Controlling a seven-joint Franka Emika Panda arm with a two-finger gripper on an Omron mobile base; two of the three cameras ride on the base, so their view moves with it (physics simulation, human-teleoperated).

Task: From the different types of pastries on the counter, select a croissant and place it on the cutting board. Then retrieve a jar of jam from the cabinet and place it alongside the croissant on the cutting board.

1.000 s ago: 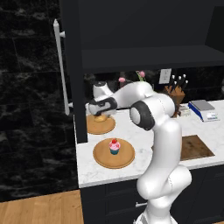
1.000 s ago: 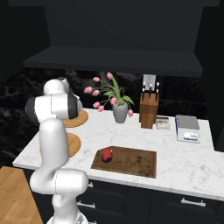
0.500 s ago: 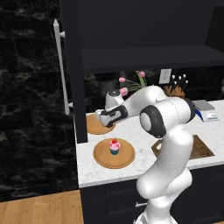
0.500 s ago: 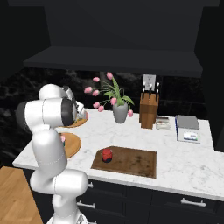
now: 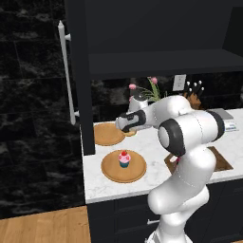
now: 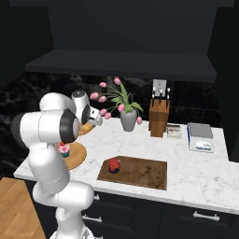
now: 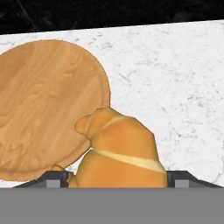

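The golden-brown croissant (image 7: 118, 153) sits between my gripper's (image 7: 118, 179) two finger tips and touches both. It hangs over the right edge of a round wooden plate (image 7: 43, 109) and the white marble counter (image 7: 175, 87). From the left base view the gripper (image 5: 127, 126) is low beside the far plate (image 5: 107, 134). The pink-frosted cupcake (image 5: 124, 159) stands on the nearer plate. A dark red jar of jam (image 6: 114, 165) stands on the left part of the dark cutting board (image 6: 140, 172). The black cabinet (image 5: 156, 28) hangs above.
A vase of pink tulips (image 6: 127, 116), a wooden knife block (image 6: 158, 119) and a small scale (image 6: 200, 137) stand along the back of the counter. A tall dark unit with a long silver handle (image 5: 66, 71) rises at the counter's left end.
The hand has swung right, from over the far plate to its right edge. Its jaws have narrowed onto the croissant.
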